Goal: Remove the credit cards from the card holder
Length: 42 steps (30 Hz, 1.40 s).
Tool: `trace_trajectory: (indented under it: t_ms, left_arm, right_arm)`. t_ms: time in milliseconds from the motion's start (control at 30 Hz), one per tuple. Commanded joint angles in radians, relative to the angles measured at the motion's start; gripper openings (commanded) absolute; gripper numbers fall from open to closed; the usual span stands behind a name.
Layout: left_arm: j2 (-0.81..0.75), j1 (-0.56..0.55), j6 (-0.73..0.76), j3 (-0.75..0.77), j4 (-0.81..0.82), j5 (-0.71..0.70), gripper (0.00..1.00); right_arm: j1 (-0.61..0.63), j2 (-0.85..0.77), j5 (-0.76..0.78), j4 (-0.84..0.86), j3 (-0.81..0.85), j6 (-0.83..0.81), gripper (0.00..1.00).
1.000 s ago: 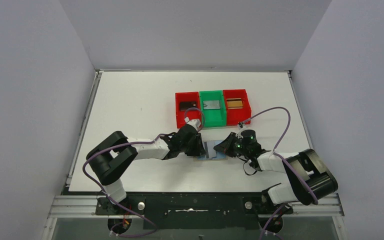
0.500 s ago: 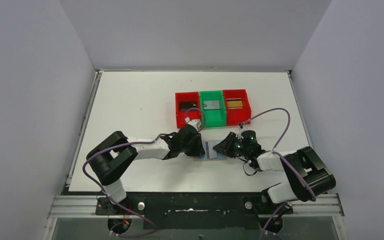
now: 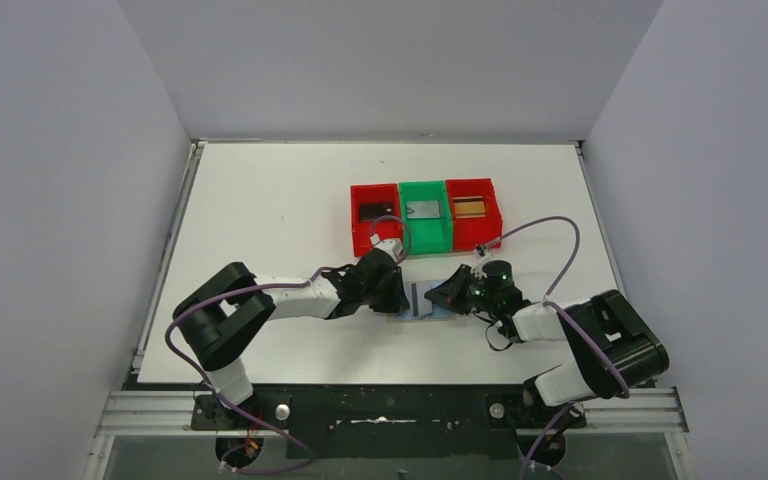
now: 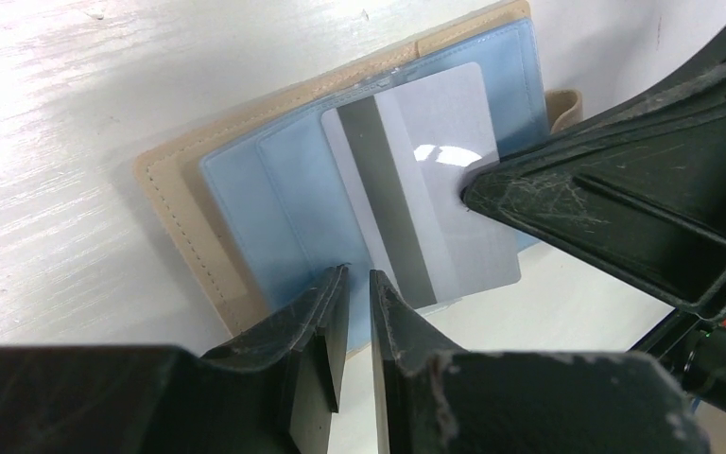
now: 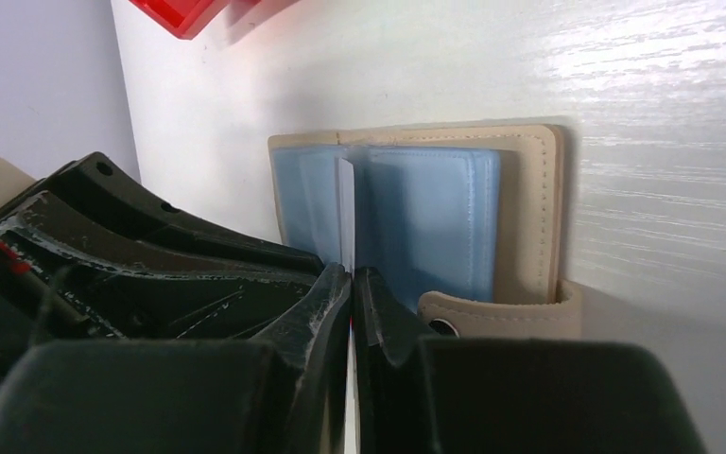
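My left pincer [image 4: 357, 277] is narrow, with only a thin slit between the jaws. Its tips lie over the lower edge of the card holder [image 4: 172, 203], but I cannot tell if they pinch this edge or only press on it. The holder lies open and flat on the counter [image 4: 47, 104], in the middle of the top view between my two arms, with the blue lining up.

On the lining lies a silver-grey credit card [image 4: 435, 123] (a dark stripe runs along it). How much of it sits inside a pocket I cannot tell. At the right, my right pincer [image 5: 352, 276] is closed on the edge of this card. In its own camera the card shows as a thin white line between the fingers.

The step in hand, as I judge, is to draw this card out. To do it well I should pull low and slowly toward the right of the top view, along the pocket. I should not lift before the card is free, or the holder may fold or follow. The left pincer must press the holder firmly meanwhile. My grip takes only a small margin of the card, so a quick pull may make it slip.
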Motion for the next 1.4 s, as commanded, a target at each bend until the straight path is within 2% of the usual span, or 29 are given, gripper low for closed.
trace_trajectory:
  t_ms: [0, 233, 400, 667, 867, 1200, 1367]
  left_arm:
    - [0.005, 0.0, 0.037, -0.011, -0.126, -0.054, 0.16]
    - [-0.034, 0.0, 0.038, -0.007, -0.11, -0.055, 0.16]
    - [-0.099, 0.0, 0.038, -0.006, -0.103, -0.066, 0.25]
    - [-0.179, 0.0, 0.043, -0.018, -0.118, -0.096, 0.36]
    - [-0.125, 0.002, 0.042, -0.025, -0.116, -0.071, 0.41]
    - [-0.034, 0.002, 0.015, -0.02, -0.099, -0.034, 0.4]
    - [-0.04, 0.001, 0.001, -0.038, -0.025, 0.017, 0.28]
  right_arm:
    - [-0.007, -0.086, 0.079, -0.049, -0.006, -0.043, 0.0]
    - [-0.015, -0.223, 0.169, -0.216, 0.002, -0.102, 0.0]
    - [-0.016, -0.267, 0.18, -0.263, 0.015, -0.121, 0.0]
    - [-0.014, -0.256, 0.138, -0.232, 0.018, -0.116, 0.0]
    - [-0.002, -0.224, 0.098, -0.198, 0.032, -0.114, 0.0]
    - [0.044, -0.135, 0.075, -0.197, 0.081, -0.12, 0.0]
    - [0.057, -0.082, 0.1, -0.161, 0.073, -0.084, 0.0]
